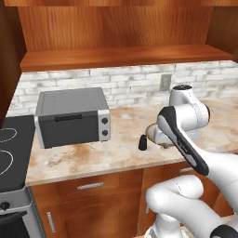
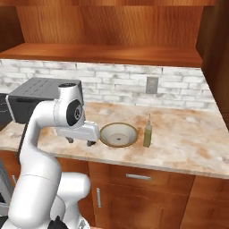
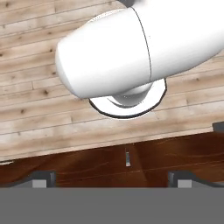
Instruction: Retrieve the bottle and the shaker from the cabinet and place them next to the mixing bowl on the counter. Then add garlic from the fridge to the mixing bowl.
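Observation:
The mixing bowl (image 2: 118, 134) sits on the counter (image 2: 188, 147) near its front edge. The olive-green bottle (image 2: 147, 132) stands upright just right of the bowl. The black shaker (image 1: 143, 142) stands on the counter (image 1: 93, 153) just left of my hand. My gripper (image 2: 80, 142) hangs in the air in front of the counter, left of the bowl. It is open, and nothing lies between the fingertips (image 3: 41, 179) in the hand view, where the gripper (image 3: 111, 179) faces the drawer fronts and the floor. The cabinet shelf (image 1: 116, 58) above is bare. The garlic and the fridge are out of view.
A grey toaster oven (image 1: 72, 116) stands on the counter at the left, against the brick backsplash. A black stove top (image 1: 11, 153) lies beyond it at the far left. Wooden drawers with silver handles (image 2: 138, 177) run below the counter.

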